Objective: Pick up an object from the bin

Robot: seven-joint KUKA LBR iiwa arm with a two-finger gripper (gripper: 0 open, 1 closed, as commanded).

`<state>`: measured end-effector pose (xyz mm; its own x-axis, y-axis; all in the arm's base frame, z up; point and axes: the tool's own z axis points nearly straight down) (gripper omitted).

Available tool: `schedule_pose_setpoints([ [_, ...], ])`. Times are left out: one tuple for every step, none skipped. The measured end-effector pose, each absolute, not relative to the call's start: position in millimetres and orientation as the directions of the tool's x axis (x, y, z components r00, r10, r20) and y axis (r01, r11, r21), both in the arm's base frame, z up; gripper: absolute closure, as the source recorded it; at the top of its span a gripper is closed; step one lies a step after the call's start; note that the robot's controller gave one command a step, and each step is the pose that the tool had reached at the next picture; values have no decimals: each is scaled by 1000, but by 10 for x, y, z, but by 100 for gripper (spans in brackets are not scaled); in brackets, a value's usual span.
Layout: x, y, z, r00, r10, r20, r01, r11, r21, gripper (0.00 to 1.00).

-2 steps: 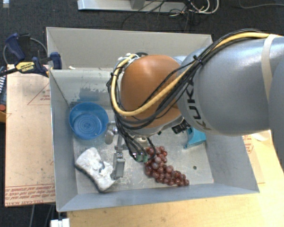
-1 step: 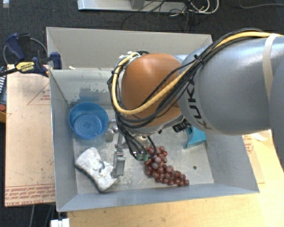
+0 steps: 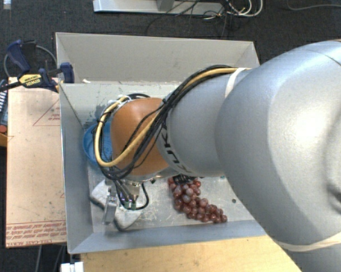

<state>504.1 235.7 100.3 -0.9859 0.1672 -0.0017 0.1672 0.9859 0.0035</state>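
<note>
One bunch of dark red grapes [image 3: 196, 202] lies by the grey metal bin's [image 3: 74, 169] front wall. Left of it, the gripper [image 3: 110, 207] sits among pale crumpled things [image 3: 126, 217]; open or shut, we cannot tell. Black lettering on the arm [image 3: 283, 123] is unreadable.

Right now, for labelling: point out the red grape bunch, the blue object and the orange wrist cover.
red grape bunch [image 3: 194, 200]: camera view, middle of the cluster.
blue object [image 3: 91, 143]: camera view, its exposed left part.
orange wrist cover [image 3: 130, 120]: camera view, its bare top.
</note>
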Motion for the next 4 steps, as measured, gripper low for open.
schedule_pose_setpoints([
  [5181, 2450, 1547, -984, 180, -10, 180, 984, 8, 0],
  [4948, 2338, 991, -945, 327, 2, 327, 945, 2, 0],
  [5243, 2444, 702, -920, 393, -10, 392, 920, 13, 0],
  [4889, 2324, 751, -920, 392, -18, 392, 920, 21, 100],
])
